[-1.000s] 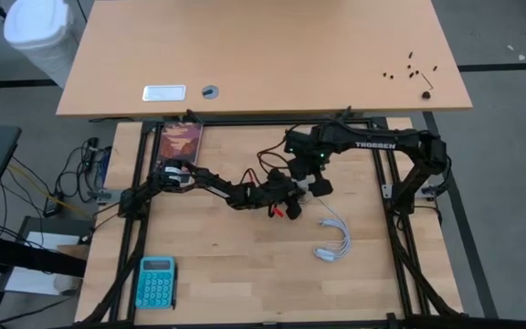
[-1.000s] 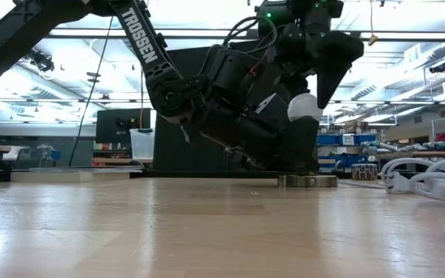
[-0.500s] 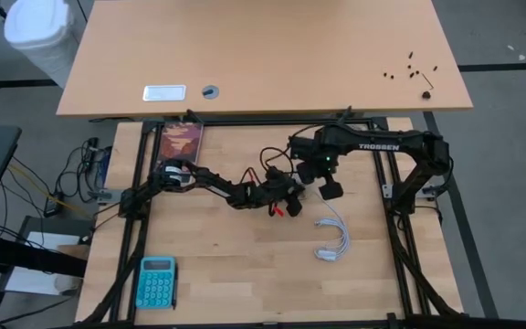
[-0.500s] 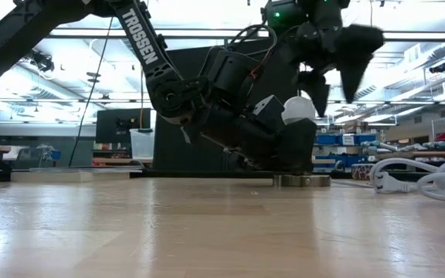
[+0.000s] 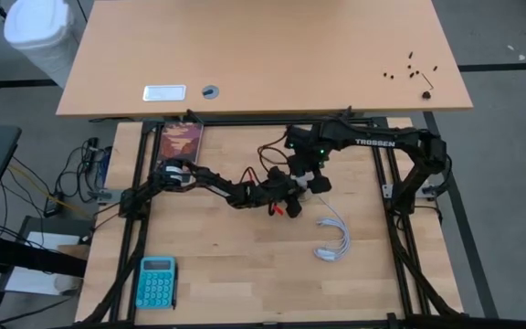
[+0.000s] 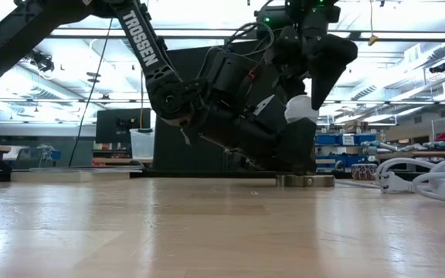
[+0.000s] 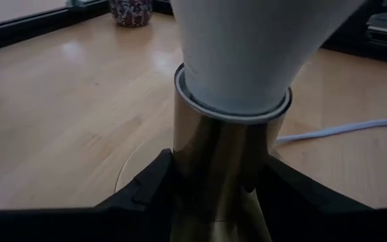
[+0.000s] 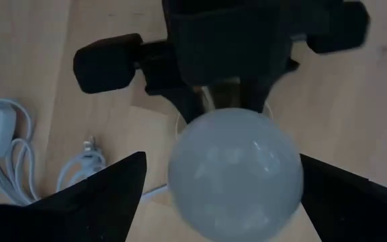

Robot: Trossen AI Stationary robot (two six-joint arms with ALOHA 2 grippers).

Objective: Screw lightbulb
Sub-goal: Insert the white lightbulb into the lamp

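Mid-table: the small white frosted lightbulb [image 6: 301,108] stands dome-up, its neck seated in a brassy metal socket tube [image 7: 222,168]. The tube sits on a round brass-grey base disc [image 6: 305,180] that lies flat on the pale wooden tabletop [image 5: 245,265].

Left gripper [image 7: 217,181]: low over the table near its centre, arm stretched in from the left side. Its two dark fingers [image 7: 146,185] are pinched on the socket tube from either side, just below the white collar of the bulb.

Right gripper [image 8: 220,202]: pointing down over the bulb from above. From its own wrist camera the dome fills the space between the two dark fingers [image 8: 106,185], and a clear gap shows only on the left side. Jaws spread wide, not touching the glass. In the low view its dark finger hangs right beside the dome, tip pointing down.

A coiled white cable with plug [image 5: 332,239] lies on the wood just to the right of the socket, apart from both grippers.

Near the front left corner of the table lies a teal pocket calculator [image 5: 156,281]. Toward the back left lies a flat printed card in reddish-brown tones [image 5: 182,142].

Beyond the work table stands a larger tan desk [image 5: 263,55], with a few small dark screws [image 5: 412,66] scattered near its right end.
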